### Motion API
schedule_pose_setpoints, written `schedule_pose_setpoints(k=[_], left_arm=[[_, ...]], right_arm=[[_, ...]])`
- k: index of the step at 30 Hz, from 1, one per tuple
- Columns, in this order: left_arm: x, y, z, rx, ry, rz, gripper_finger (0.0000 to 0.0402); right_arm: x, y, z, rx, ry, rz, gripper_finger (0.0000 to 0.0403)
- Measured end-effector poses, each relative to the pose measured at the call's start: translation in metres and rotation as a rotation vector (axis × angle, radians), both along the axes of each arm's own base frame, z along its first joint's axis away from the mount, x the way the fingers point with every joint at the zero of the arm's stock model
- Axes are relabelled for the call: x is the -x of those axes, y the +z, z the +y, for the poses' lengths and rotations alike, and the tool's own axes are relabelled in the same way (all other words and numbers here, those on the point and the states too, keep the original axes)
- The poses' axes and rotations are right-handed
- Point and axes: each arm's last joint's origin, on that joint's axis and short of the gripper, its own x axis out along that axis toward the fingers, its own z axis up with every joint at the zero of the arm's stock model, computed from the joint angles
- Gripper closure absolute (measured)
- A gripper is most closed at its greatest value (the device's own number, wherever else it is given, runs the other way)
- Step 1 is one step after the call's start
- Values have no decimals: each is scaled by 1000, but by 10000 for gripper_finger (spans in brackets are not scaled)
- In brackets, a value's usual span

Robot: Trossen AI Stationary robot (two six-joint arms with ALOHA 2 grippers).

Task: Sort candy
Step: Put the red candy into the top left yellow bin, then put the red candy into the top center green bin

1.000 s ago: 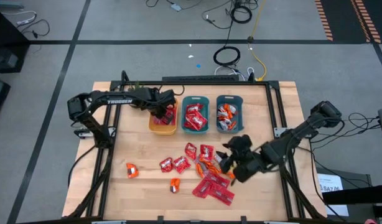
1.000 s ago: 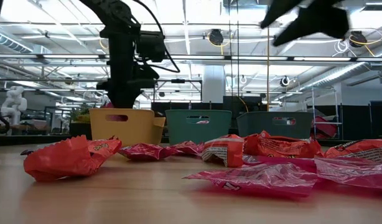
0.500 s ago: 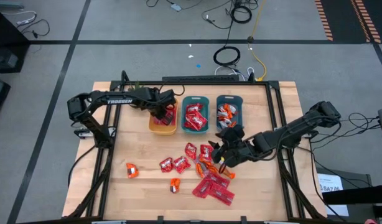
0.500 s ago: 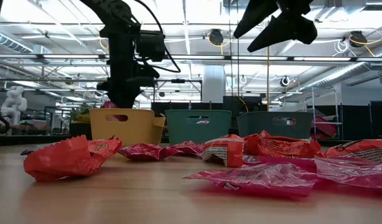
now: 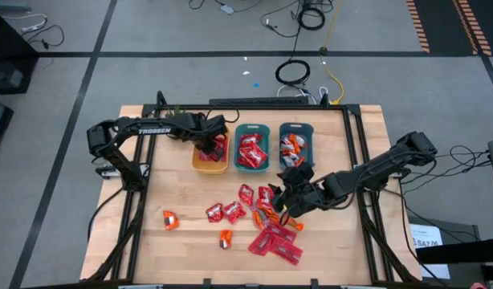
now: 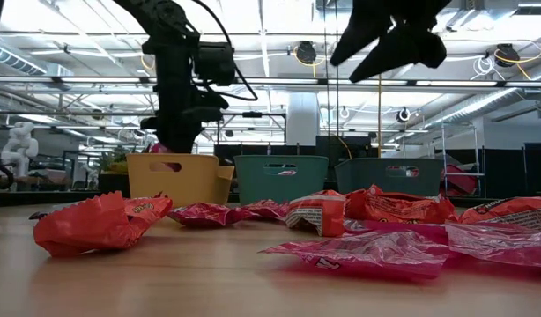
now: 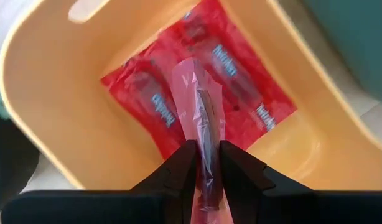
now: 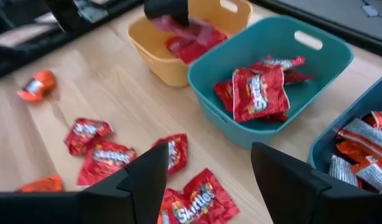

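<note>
A: Pinkish packet (image 7: pixel 202 118) is being held clamped by the left gripper (image 7: pixel 206 163) over the yellow bin (image 7: pixel 48 81).
B: Release is best made low, centred. Right gripper (image 8: pixel 206 171) is being kept spread above loose candy (image 5: pixel 266 217) mid-table.

Red candy (image 8: pixel 256 93), yellow bin (image 8: pixel 172 62), teal bins (image 8: pixel 315 65).
</note>
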Motion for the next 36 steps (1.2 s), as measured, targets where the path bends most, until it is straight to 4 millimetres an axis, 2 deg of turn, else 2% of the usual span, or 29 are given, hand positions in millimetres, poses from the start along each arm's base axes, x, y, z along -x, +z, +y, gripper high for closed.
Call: schedule_pose_setpoints(k=[4,13,19,25,28,36], left_arm=[[-3,1,1,-7,-55,-22,320],[-4,2,1,0,-18,-39,320],[-12,4,3,7,-73,-136,320],[-15,5,7,25,-56,-202,317],[-13,5,11,49,-45,-203,302],[-8,4,17,119,-31,-213,230]], right_arm=[[-6,-14,3,27,7,52,181],[-16,-37,7,26,-17,96,181],[-22,-45,10,-14,3,97,181],[-23,-47,11,-17,6,106,181],[-23,-47,11,-18,6,106,181],[-23,-47,11,-11,13,112,181]])
